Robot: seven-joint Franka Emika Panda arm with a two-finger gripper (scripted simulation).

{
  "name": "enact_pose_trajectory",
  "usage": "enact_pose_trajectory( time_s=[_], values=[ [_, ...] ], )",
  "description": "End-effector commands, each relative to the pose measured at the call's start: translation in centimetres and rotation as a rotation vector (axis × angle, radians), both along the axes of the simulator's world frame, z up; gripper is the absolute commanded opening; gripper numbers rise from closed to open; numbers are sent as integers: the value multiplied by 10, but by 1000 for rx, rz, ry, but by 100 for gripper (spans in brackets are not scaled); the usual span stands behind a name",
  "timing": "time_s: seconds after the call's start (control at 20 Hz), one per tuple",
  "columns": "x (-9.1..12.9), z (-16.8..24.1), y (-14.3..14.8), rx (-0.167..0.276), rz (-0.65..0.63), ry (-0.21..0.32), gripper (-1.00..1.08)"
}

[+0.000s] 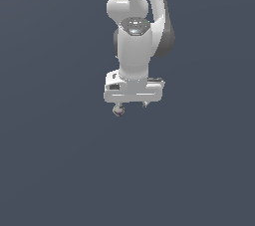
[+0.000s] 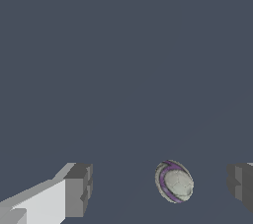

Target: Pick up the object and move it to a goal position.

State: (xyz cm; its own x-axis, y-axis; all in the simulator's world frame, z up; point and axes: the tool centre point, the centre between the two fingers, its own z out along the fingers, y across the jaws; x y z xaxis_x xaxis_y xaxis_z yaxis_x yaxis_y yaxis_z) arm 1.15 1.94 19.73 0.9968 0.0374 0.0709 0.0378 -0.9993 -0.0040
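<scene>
1. Where the white arm (image 1: 134, 31) comes down from the top of the exterior view, its hand (image 1: 132, 106) points straight downward over a plain dark blue-grey field.
2. The hand's two fingers (image 2: 78, 188) stand spread wide, with nothing pinched between them.
3. In the wrist view the object (image 2: 174, 181), a small rounded pale grey lump ringed with purple, sits in the gap between the fingers, nearer one finger than the other and touching neither.
4. In the exterior view the object (image 1: 118, 111) shows as a tiny lump at the tip of the finger on that view's left; whether it touches that tip I cannot tell from there.
5. I cannot tell whether the object rests on a bench or not, since the background shows no surface edge or shadow.
6. All around the hand the field is even and unbroken out to every picture edge, left, right, near and far.
</scene>
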Motion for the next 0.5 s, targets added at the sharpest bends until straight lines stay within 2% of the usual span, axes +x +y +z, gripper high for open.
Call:
enact_pose_trajectory(
  time_s=[0.0, 0.45],
  values=[
    [0, 0, 0, 0, 0, 0, 100],
    [1, 12, -1, 6, 4, -11, 100]
  ],
)
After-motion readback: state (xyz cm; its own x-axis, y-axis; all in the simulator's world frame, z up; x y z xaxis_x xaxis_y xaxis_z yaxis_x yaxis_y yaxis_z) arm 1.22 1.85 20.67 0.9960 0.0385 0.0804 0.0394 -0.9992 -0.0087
